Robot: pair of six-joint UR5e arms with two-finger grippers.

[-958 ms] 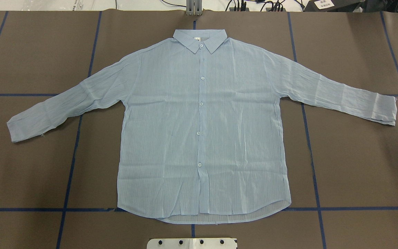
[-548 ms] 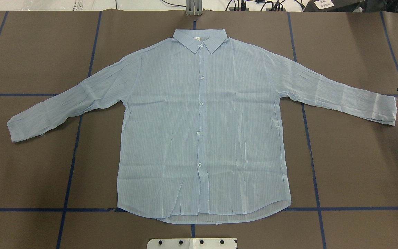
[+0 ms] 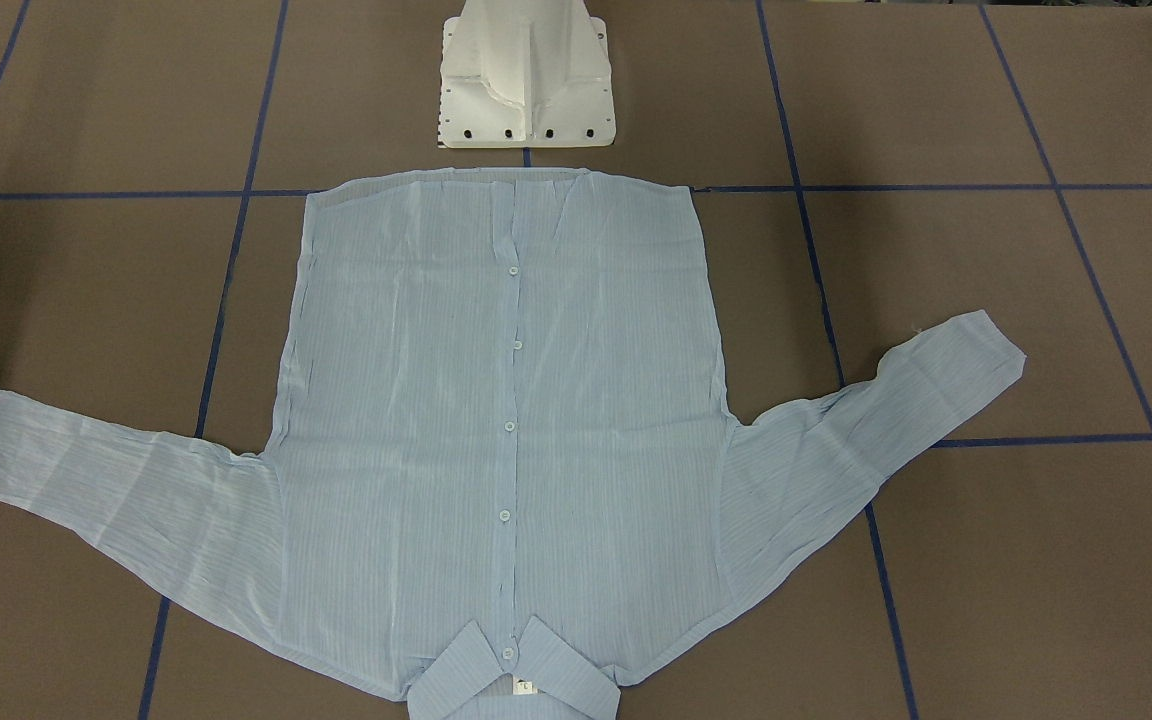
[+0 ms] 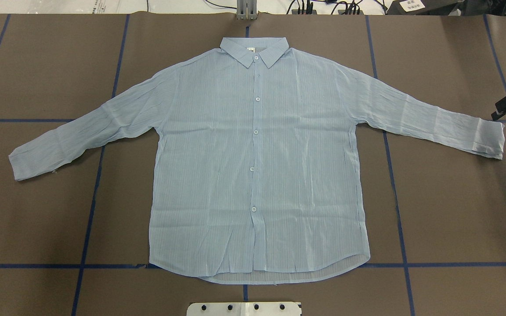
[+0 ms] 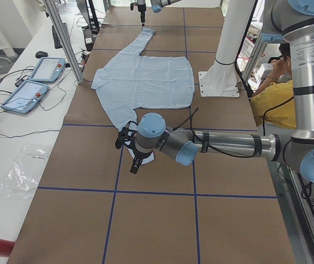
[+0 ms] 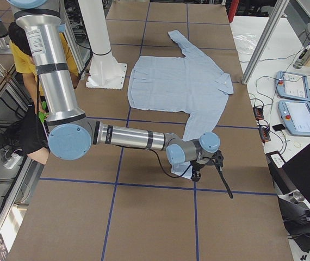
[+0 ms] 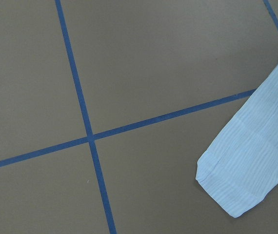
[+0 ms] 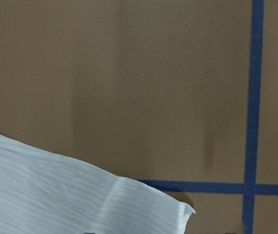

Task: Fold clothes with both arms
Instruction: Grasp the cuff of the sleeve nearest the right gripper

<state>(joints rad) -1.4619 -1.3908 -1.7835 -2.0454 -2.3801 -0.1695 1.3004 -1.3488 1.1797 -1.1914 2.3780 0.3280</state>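
**Pre-grasp step: shirt unfolded, arms posed at the sleeve ends.**
The tabletop (image 4: 37,219) carries the shirt (image 4: 257,166), spread flat, buttons up, its hem just beside the pedestal base (image 4: 244,308). The right arm (image 6: 128,136) and left arm (image 5: 228,144) each set a claw beside a cuff: right claw (image 4: 505,107), left claw (image 5: 130,157). Neither holds cloth, and both jaws are open. The next move calls for the right claw alone to descend and pinch its cuff.

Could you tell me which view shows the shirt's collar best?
Overhead exterior: the collar lies whole, facing the camera. Front-facing crops it; side views show it small; wrist views show only cuffs.
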